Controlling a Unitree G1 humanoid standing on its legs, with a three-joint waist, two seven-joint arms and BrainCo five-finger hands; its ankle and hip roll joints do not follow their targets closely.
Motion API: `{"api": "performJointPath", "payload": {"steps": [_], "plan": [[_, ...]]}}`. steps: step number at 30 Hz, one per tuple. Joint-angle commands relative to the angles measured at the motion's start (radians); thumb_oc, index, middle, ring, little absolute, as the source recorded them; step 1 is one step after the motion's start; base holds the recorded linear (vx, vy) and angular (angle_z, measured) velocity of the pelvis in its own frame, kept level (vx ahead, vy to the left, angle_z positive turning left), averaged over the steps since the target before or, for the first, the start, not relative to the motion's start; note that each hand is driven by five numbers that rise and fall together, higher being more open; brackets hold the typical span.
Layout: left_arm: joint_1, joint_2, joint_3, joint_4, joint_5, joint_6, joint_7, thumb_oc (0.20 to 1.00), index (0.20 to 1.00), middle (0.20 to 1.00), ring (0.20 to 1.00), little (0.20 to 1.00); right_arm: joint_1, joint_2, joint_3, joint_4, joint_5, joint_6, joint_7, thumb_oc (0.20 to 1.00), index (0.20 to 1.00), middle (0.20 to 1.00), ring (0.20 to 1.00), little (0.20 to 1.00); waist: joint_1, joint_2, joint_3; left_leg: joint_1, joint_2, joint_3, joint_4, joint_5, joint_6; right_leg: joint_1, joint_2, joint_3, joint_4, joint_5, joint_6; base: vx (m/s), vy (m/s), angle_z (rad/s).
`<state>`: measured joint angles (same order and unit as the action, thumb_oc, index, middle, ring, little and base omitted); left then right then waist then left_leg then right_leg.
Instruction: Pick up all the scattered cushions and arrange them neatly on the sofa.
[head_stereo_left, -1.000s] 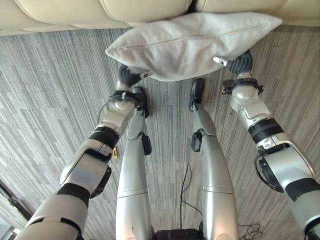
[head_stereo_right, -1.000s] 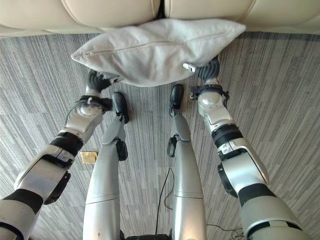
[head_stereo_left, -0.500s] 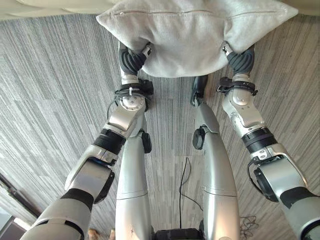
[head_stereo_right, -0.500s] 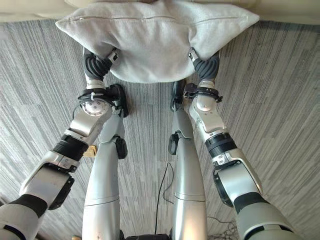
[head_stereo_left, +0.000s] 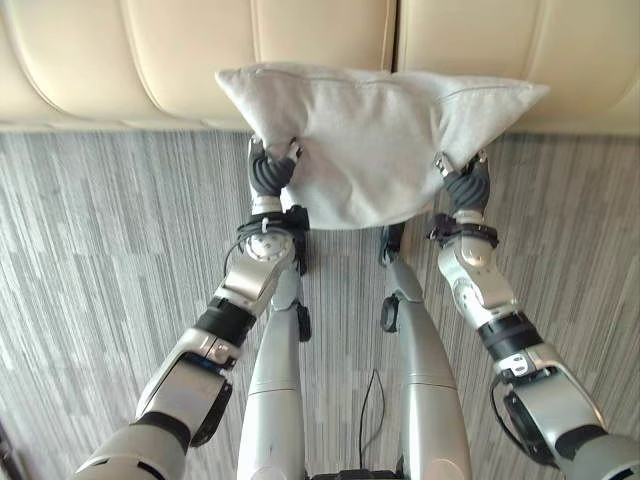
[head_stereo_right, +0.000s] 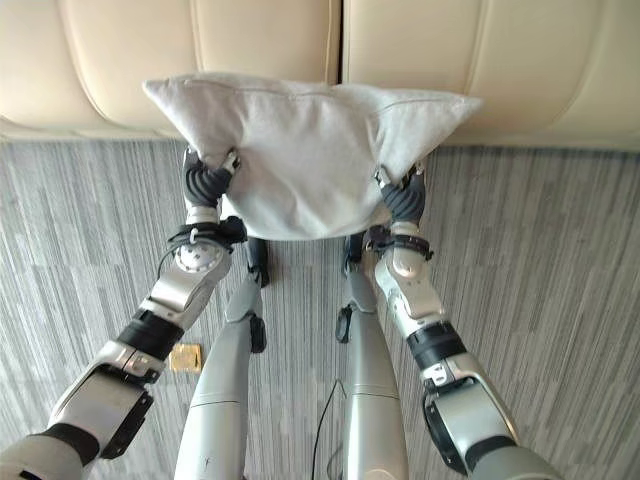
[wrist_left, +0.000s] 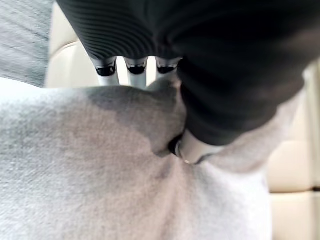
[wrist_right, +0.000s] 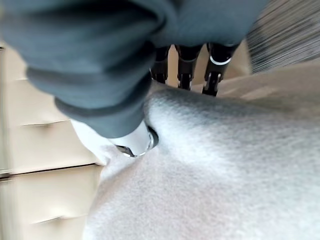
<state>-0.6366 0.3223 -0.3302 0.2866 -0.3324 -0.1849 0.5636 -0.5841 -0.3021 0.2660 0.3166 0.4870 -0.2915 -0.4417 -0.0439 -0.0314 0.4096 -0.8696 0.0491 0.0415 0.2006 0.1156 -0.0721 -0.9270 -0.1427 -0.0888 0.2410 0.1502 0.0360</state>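
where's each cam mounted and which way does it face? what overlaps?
Left eye view: head, looking down; both arms hold grey cushion before cream sofa.
Right eye view: same scene, slightly offset.
Left wrist view: on left wrist, along left hand pinching cushion.
Right wrist view: on right wrist, along right hand pinching cushion.
All share cushion and sofa.

A grey striped carpet covers the floor, and a small yellowish object lies on it at the near left.
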Motion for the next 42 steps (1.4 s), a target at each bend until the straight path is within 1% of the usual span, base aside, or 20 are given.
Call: {"api": "performJointPath", "payload": {"steps": [1,2,6,7,9,10,13,19,24,26,28,30,32,33,35,36,37,38,40,42], "plan": [[0.000,-0.045,-0.033,-0.170,0.069,-0.123,-0.091,0.200,0.200,0.200,0.200,0.200,0.002,0.030,0.072,-0.174,-0.082,-0.096,0.120,0.200,0.200,0.200,0.200,0.200,0.012,0.015,-0.117,0.183,0.019,-0.075,-0.074,-0.078,-0.034,0.200,0.001,-0.015,-0.006,-0.191,0.074,0.07,0.021,0.02],[0.036,-0.037,-0.020,-0.189,0.066,-0.125,-0.102,0.200,0.200,0.200,0.200,0.200,0.046,0.025,0.065,-0.198,-0.093,-0.089,0.129,0.200,0.200,0.200,0.200,0.200,0.012,0.013,-0.121,0.244,0.022,-0.074,-0.102,-0.068,-0.036,0.264,0.001,-0.022,-0.034,-0.184,0.076,0.11,0.014,0.03],[0.205,-0.018,0.015,-0.248,0.037,-0.130,-0.158,0.200,0.200,0.200,0.200,0.200,0.190,-0.021,0.025,-0.273,-0.158,-0.049,0.158,0.200,0.200,0.200,0.200,0.200,0.015,0.010,-0.150,0.462,0.028,-0.058,-0.185,-0.069,-0.036,0.495,0.001,-0.032,-0.119,-0.182,0.085,0.16,0.024,0.00],[0.207,-0.018,0.015,-0.249,0.037,-0.130,-0.158,0.200,0.200,0.200,0.200,0.200,0.192,-0.021,0.025,-0.275,-0.158,-0.049,0.158,0.200,0.200,0.200,0.200,0.200,0.015,0.010,-0.149,0.464,0.027,-0.058,-0.189,-0.064,-0.036,0.497,0.001,-0.033,-0.124,-0.176,0.086,0.13,0.031,0.01],[0.292,-0.011,0.030,-0.275,0.020,-0.127,-0.182,0.200,0.200,0.200,0.200,0.200,0.265,-0.028,0.006,-0.293,-0.170,-0.030,0.174,0.200,0.200,0.200,0.200,0.200,0.015,0.009,-0.175,0.551,0.034,-0.049,-0.221,-0.067,-0.033,0.587,-0.002,-0.035,-0.158,-0.175,0.090,0.20,0.045,0.05],[0.367,-0.007,0.050,-0.280,0.006,-0.115,-0.198,0.200,0.200,0.200,0.200,0.200,0.323,-0.034,-0.020,-0.301,-0.174,-0.015,0.188,0.200,0.200,0.200,0.200,0.200,0.016,0.009,-0.199,0.622,0.036,-0.042,-0.240,-0.075,-0.028,0.661,-0.001,-0.033,-0.184,-0.175,0.093,0.24,0.071,0.03],[0.456,-0.006,0.073,-0.279,-0.012,-0.102,-0.219,0.200,0.200,0.200,0.200,0.200,0.395,-0.038,-0.052,-0.306,-0.174,-0.001,0.201,0.200,0.200,0.200,0.200,0.200,0.017,0.008,-0.238,0.710,0.034,-0.027,-0.266,-0.088,-0.023,0.747,0.006,-0.033,-0.221,-0.176,0.099,0.17,0.052,-0.04],[0.542,0.004,0.106,-0.267,-0.013,-0.077,-0.241,0.200,0.200,0.200,0.200,0.200,0.473,-0.026,-0.074,-0.312,-0.187,0.024,0.214,0.200,0.200,0.200,0.200,0.200,0.023,0.009,-0.302,0.814,0.031,-0.010,-0.288,-0.119,-0.015,0.848,0.006,-0.028,-0.261,-0.181,0.108,0.12,0.023,-0.09],[0.580,0.001,0.108,-0.271,-0.029,-0.063,-0.263,0.200,0.200,0.200,0.200,0.200,0.505,-0.026,-0.070,-0.313,-0.191,0.037,0.228,0.200,0.200,0.200,0.200,0.200,0.020,0.011,-0.319,0.865,0.031,-0.004,-0.284,-0.143,-0.004,0.892,0.009,-0.013,-0.256,-0.203,0.106,0.08,0.022,-0.08],[0.573,-0.002,0.102,-0.262,-0.025,-0.057,-0.270,0.200,0.200,0.200,0.200,0.200,0.510,-0.021,-0.080,-0.318,-0.194,0.036,0.225,0.200,0.200,0.200,0.200,0.200,0.016,0.009,-0.318,0.869,0.032,0.000,-0.275,-0.149,-0.007,0.907,0.007,-0.012,-0.251,-0.209,0.106,0.06,0.045,-0.03],[0.554,-0.003,0.089,-0.250,-0.024,-0.058,-0.274,0.200,0.200,0.200,0.200,0.200,0.508,-0.019,-0.088,-0.322,-0.188,0.038,0.223,0.200,0.200,0.200,0.200,0.200,0.009,0.002,-0.306,0.849,0.029,0.000,-0.237,-0.153,-0.009,0.910,0.001,-0.018,-0.240,-0.210,0.109,0.04,0.058,0.06],[0.541,0.001,0.083,-0.240,-0.013,-0.053,-0.273,0.200,0.200,0.200,0.200,0.200,0.505,-0.017,-0.087,-0.324,-0.188,0.042,0.221,0.200,0.200,0.200,0.200,0.200,0.002,-0.003,-0.316,0.849,0.021,0.001,-0.235,-0.163,0.001,0.911,-0.003,-0.023,-0.228,-0.207,0.113,0.08,0.096,0.10],[0.541,0.006,0.078,-0.240,-0.002,-0.046,-0.275,0.200,0.200,0.200,0.200,0.200,0.509,-0.007,-0.084,-0.337,-0.190,0.050,0.230,0.200,0.200,0.200,0.200,0.200,-0.001,-0.007,-0.321,0.866,0.010,0.006,-0.245,-0.178,0.022,0.902,-0.013,-0.014,-0.195,-0.211,0.123,0.08,0.112,0.02],[0.541,0.006,0.078,-0.240,-0.002,-0.046,-0.275,0.200,0.200,0.200,0.200,0.200,0.509,-0.007,-0.084,-0.337,-0.190,0.050,0.230,0.200,0.200,0.200,0.200,0.200,-0.001,-0.007,-0.321,0.866,0.010,0.007,-0.245,-0.178,0.022,0.902,-0.013,-0.014,-0.194,-0.211,0.123,0.04,0.109,-0.01],[0.540,0.005,0.072,-0.239,0.009,-0.036,-0.274,0.200,0.200,0.200,0.200,0.200,0.516,0.002,-0.080,-0.342,-0.194,0.053,0.240,0.200,0.200,0.200,0.200,0.200,-0.003,-0.006,-0.312,0.879,0.001,0.011,-0.244,-0.194,0.042,0.859,-0.020,0.011,-0.096,-0.203,0.138,0.01,0.160,-0.06],[0.532,0.009,0.066,-0.237,0.010,-0.030,-0.266,0.200,0.200,0.200,0.200,0.200,0.514,0.010,-0.072,-0.340,-0.192,0.057,0.239,0.200,0.200,0.200,0.200,0.200,-0.010,-0.005,-0.292,0.884,-0.004,0.016,-0.237,-0.199,0.061,0.791,-0.021,0.043,0.034,-0.153,0.158,-0.01,0.177,-0.14],[0.522,0.010,0.064,-0.232,0.019,-0.029,-0.260,0.200,0.200,0.200,0.200,0.200,0.513,0.016,-0.066,-0.338,-0.195,0.053,0.236,0.200,0.200,0.200,0.200,0.200,-0.015,0.001,-0.282,0.890,-0.001,0.017,-0.237,-0.203,0.066,0.763,-0.011,0.052,0.080,-0.146,0.165,0.03,0.153,-0.20],[0.512,0.006,0.059,-0.228,0.024,-0.031,-0.257,0.200,0.200,0.200,0.200,0.200,0.513,0.023,-0.061,-0.340,-0.192,0.051,0.236,0.200,0.200,0.200,0.200,0.200,-0.018,0.005,-0.277,0.902,0.001,0.019,-0.240,-0.210,0.068,0.735,-0.002,0.052,0.103,-0.157,0.157,0.10,0.072,-0.17],[0.500,0.006,0.062,-0.228,0.029,-0.031,-0.253,0.200,0.200,0.200,0.200,0.200,0.500,0.023,-0.052,-0.336,-0.188,0.054,0.235,0.200,0.200,0.200,0.200,0.200,-0.021,0.010,-0.269,0.938,0.003,0.033,-0.257,-0.221,0.063,0.702,0.002,0.021,0.062,-0.175,0.143,0.15,0.024,-0.17],[0.499,0.005,0.064,-0.237,0.023,-0.030,-0.254,0.200,0.200,0.200,0.200,0.200,0.476,0.019,-0.041,-0.336,-0.190,0.057,0.232,0.200,0.200,0.200,0.200,0.200,-0.021,0.008,-0.263,0.965,-0.002,0.045,-0.268,-0.231,0.057,0.670,0.004,-0.029,-0.029,-0.162,0.133,0.16,-0.050,-0.15]]}}
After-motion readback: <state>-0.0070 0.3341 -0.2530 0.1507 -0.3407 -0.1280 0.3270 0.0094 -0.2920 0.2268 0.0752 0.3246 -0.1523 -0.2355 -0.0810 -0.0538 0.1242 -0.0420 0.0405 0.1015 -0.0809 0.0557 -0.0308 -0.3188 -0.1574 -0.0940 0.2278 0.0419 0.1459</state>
